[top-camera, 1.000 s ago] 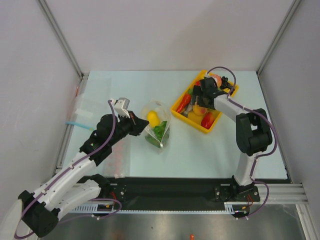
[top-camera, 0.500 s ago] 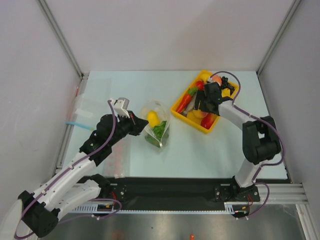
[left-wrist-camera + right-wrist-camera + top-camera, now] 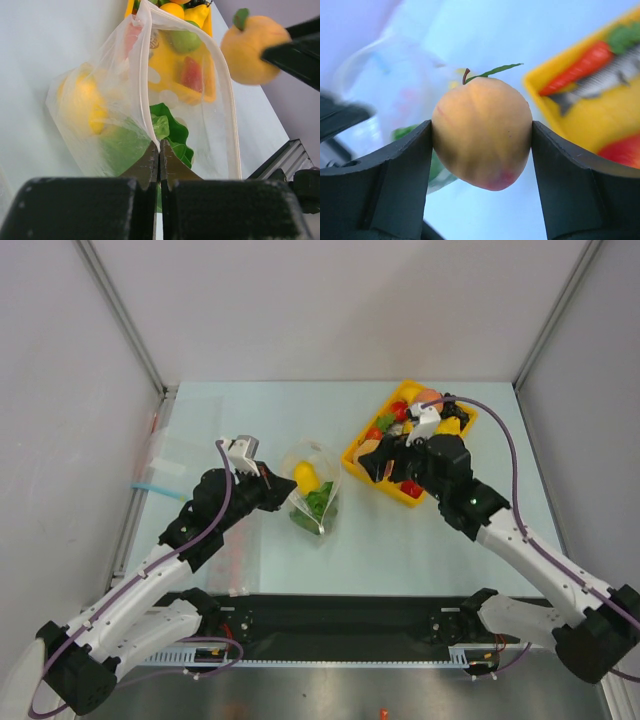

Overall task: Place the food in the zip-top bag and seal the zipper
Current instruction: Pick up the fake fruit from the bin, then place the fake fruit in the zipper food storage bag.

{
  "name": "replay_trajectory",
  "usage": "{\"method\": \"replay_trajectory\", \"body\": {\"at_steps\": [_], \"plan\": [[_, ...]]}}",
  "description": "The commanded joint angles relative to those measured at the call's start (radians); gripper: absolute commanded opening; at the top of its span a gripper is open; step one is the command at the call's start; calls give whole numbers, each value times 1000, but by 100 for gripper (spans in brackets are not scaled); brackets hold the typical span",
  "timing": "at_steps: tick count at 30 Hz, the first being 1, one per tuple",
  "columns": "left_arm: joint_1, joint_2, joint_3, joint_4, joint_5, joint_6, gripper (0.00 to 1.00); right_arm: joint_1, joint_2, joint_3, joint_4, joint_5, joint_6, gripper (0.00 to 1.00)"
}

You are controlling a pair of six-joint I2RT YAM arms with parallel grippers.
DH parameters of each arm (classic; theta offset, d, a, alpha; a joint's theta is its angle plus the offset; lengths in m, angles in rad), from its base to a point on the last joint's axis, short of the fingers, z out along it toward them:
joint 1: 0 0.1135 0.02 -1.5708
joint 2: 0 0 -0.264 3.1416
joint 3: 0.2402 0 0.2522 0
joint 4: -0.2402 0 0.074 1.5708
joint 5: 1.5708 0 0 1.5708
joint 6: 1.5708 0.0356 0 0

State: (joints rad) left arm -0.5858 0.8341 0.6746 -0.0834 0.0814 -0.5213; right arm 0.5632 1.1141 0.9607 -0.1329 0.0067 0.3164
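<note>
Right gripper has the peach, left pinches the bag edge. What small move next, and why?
Probably carry the peach left until it hangs over the open mouth of the bag. The right gripper is shut on it, short of the bag, and the left gripper pinches the rim so the mouth gapes.

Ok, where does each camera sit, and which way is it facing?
Top external: above and behind the bases, looking down at the table; both arms show, left end effector at the zip-top bag, right end effector by the yellow tray.
Left wrist: on the left arm, looking along its shut fingers at the bag mouth they pinch.
Right wrist: on the right arm, looking between its fingers at the peach they clamp.
Shared: both wrist views show peach and bag.
</note>
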Motion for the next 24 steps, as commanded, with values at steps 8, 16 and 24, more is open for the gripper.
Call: {"method": "replay_trajectory", "body": {"at_steps": [8, 16, 24], "plan": [[7, -7, 20, 5, -11, 23, 0, 265, -117, -17, 222, -80, -194, 48], [7, -6, 20, 8, -8, 17, 0, 331, 78, 153, 162, -30, -231, 47], [7, -9, 19, 11, 3, 7, 0, 333, 253, 273, 96, 87, -226, 45]]}}
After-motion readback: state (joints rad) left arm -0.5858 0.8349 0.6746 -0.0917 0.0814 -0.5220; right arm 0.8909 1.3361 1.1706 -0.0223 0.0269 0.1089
